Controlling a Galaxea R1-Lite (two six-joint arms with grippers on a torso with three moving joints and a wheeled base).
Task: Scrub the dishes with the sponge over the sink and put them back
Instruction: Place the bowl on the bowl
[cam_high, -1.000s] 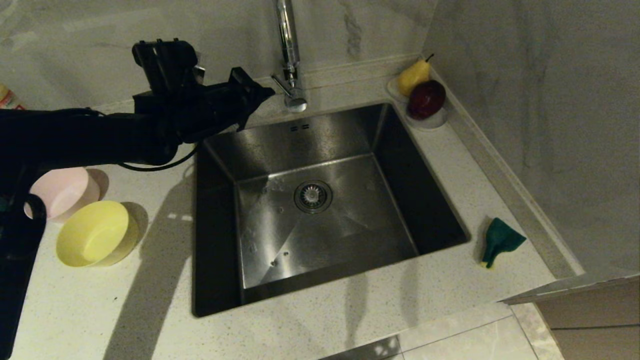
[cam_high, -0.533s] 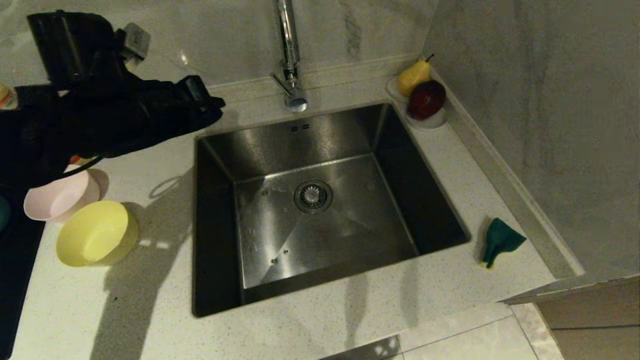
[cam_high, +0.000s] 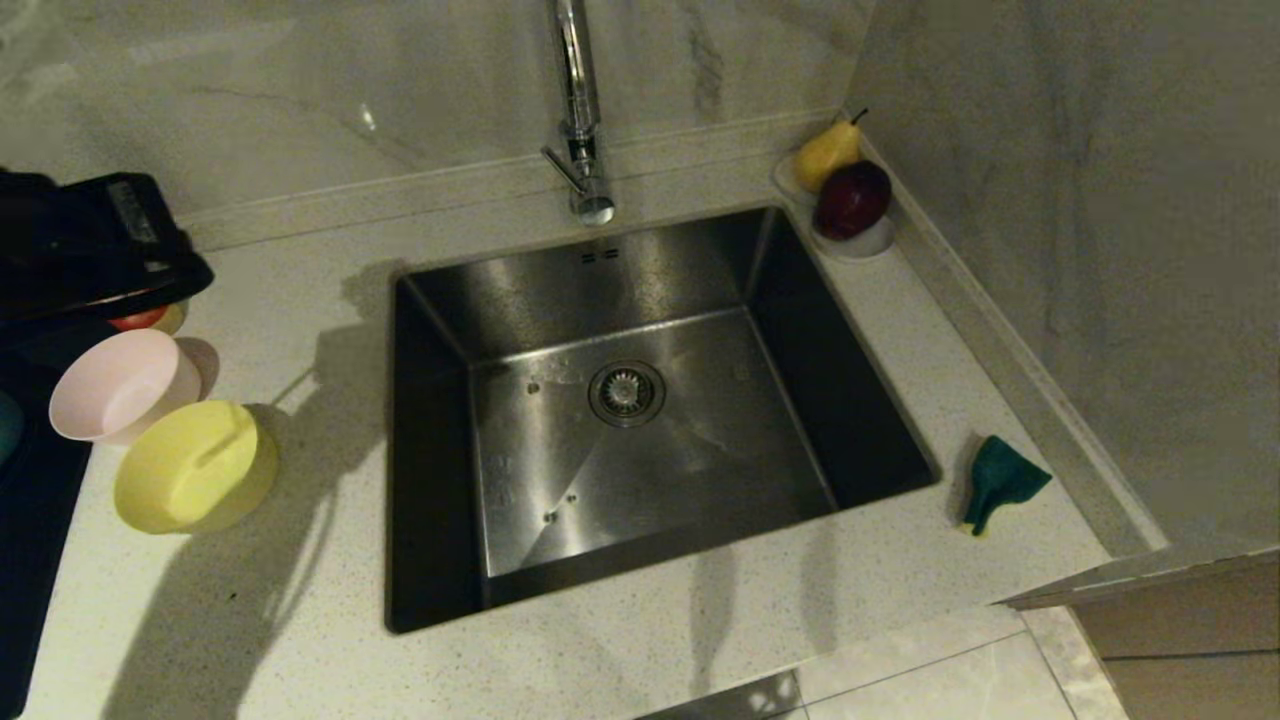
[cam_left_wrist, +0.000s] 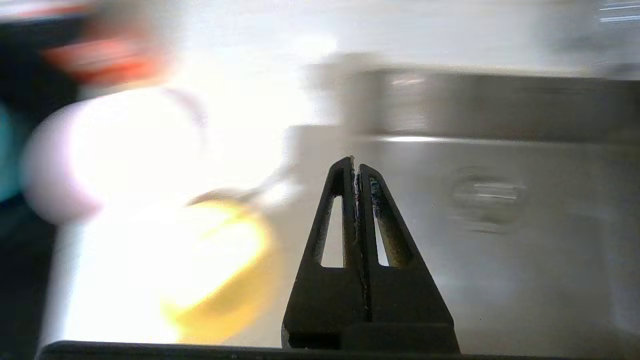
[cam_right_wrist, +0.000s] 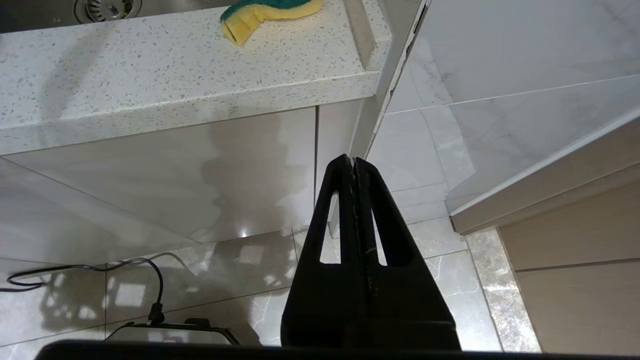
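Observation:
The steel sink (cam_high: 700, 470) fills the middle of the counter, with the chrome tap (cam_high: 578, 110) behind it. Left of it stand a pale pink bowl (cam_high: 115, 385) and a yellow bowl (cam_high: 190, 465); a sliver of light blue (cam_high: 8, 425) shows at the frame's edge. The dark green sponge (cam_high: 1000, 480) lies crumpled on the counter right of the sink, its yellow face (cam_right_wrist: 265, 12) seen from below. My left arm (cam_high: 90, 250) hangs above and behind the pink bowl. Its gripper (cam_left_wrist: 355, 162) is shut and empty. My right gripper (cam_right_wrist: 353, 160) is parked in front of the counter, shut and empty.
A yellow pear (cam_high: 828, 152) and a dark red apple (cam_high: 852, 198) sit on white saucers in the back right corner. An orange-red object (cam_high: 140, 318) peeks from under my left arm. Marble walls close off the back and right.
My left arm has swung back from beside the tap to the far left, above the bowls, with its gripper shut throughout. Bowls and sponge have not moved.

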